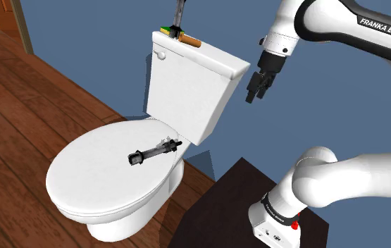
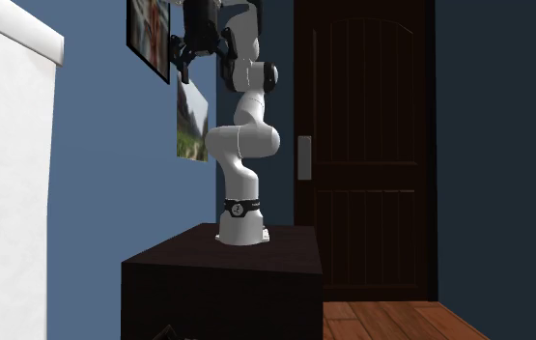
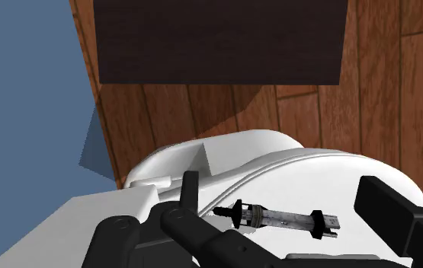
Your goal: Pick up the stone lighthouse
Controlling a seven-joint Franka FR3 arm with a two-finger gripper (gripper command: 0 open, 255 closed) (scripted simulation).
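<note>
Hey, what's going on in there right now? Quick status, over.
Gripper open, up in the air beside the tank. Lighthouse lying on its side on the closed toilet lid, untouched. Small items on tank top, apart from it.

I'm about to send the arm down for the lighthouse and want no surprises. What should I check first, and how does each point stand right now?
1. Gripper open: ok, the fingers stand apart in the wrist view.
2. Gripper empty: ok, nothing sits between the fingers.
3. Lighthouse free to grasp: ok, it lies on its side on the closed toilet lid with nothing on it.
4. Gripper above the lighthouse: not ok, it hangs high beside the tank.
5. Fingers set across the lighthouse's narrow body: probably not ok, in the wrist view its length runs from finger to finger.
</note>
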